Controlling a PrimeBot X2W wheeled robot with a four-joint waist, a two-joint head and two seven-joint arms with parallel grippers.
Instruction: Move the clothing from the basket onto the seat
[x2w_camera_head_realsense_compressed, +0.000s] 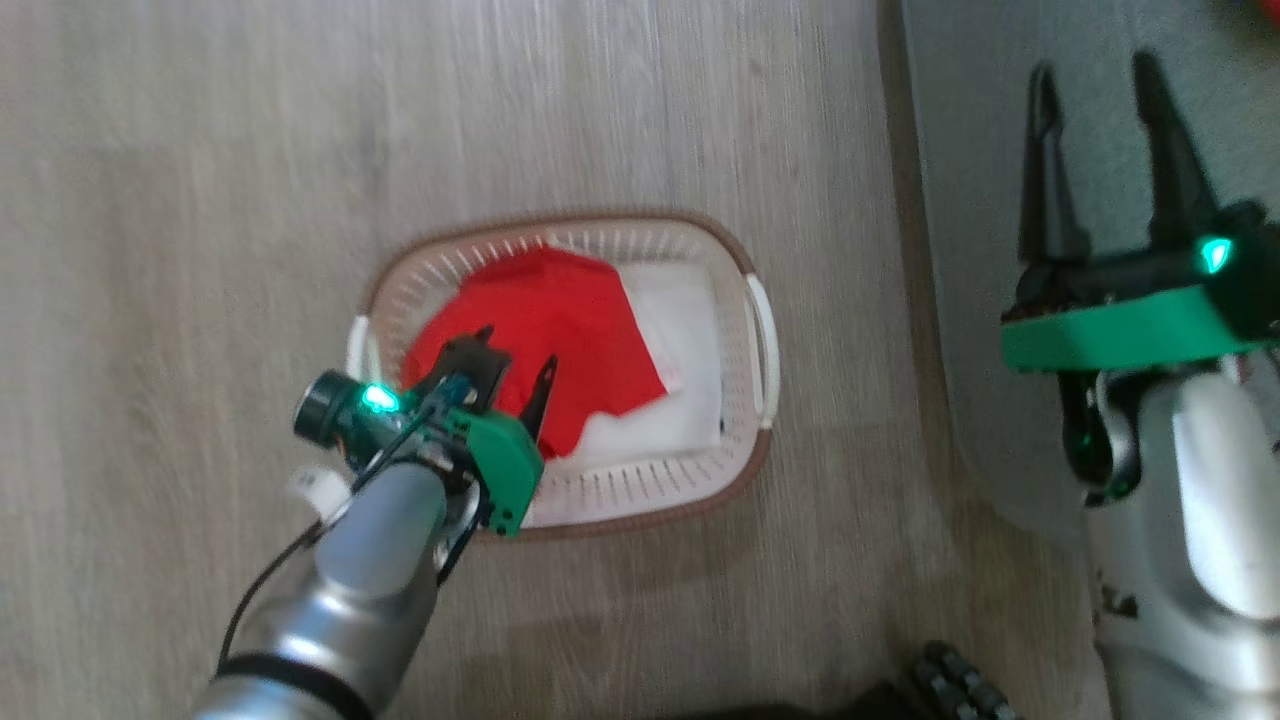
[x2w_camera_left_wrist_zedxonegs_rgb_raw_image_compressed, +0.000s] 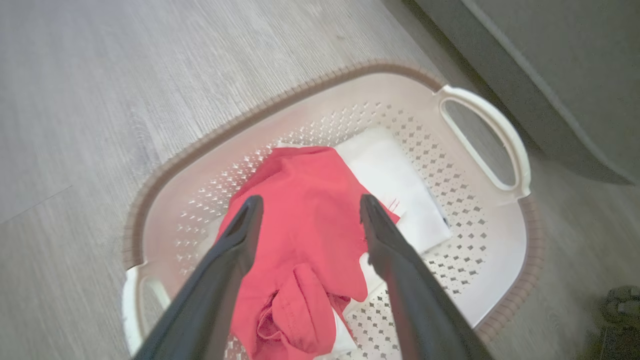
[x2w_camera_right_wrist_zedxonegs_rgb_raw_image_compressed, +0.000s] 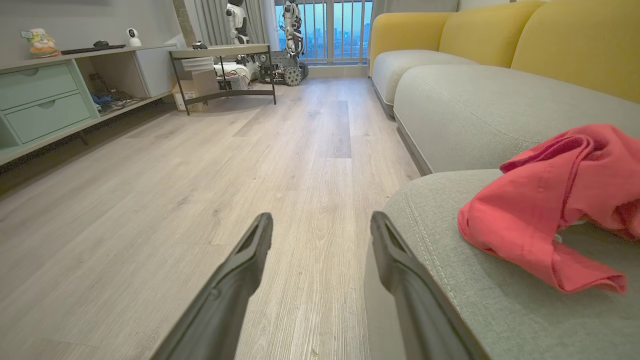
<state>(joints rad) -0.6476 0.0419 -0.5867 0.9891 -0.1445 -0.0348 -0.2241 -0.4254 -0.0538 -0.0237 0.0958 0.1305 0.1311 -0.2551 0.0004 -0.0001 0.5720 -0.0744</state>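
Far left: bare wood-look floor (x2w_camera_head_realsense_compressed: 200, 250). My left forearm (x2w_camera_head_realsense_compressed: 370, 560) reaches from the lower left over the basket (x2w_camera_head_realsense_compressed: 640, 480).

Left jaws: apart. In the left wrist view the two dark fingers (x2w_camera_left_wrist_zedxonegs_rgb_raw_image_compressed: 235, 250) straddle the red clothing (x2w_camera_left_wrist_zedxonegs_rgb_raw_image_compressed: 310, 210) from above, one on each side of it. I cannot tell whether the tips touch the fabric.

Basket: standing on the floor, left of the seat and apart from it. The red clothing (x2w_camera_head_realsense_compressed: 560, 330) lies crumpled in the left and middle part of the basket. Under and to the right of it lies a flat white cloth (x2w_camera_head_realsense_compressed: 690, 340), which covers the basket's right part but stops short of the white side handle (x2w_camera_head_realsense_compressed: 765, 350).

Seat (x2w_camera_head_realsense_compressed: 980, 200): grey-green cushion along the right edge of the head view, rounded edge facing the basket.

Right jaws: apart, fingers (x2w_camera_head_realsense_compressed: 1045, 180) above the seat edge. In the right wrist view they point along the floor, level with the cushion front (x2w_camera_right_wrist_zedxonegs_rgb_raw_image_compressed: 450, 280). To their right a second red garment (x2w_camera_right_wrist_zedxonegs_rgb_raw_image_compressed: 540, 210) lies bunched on the seat, well clear of the fingers.
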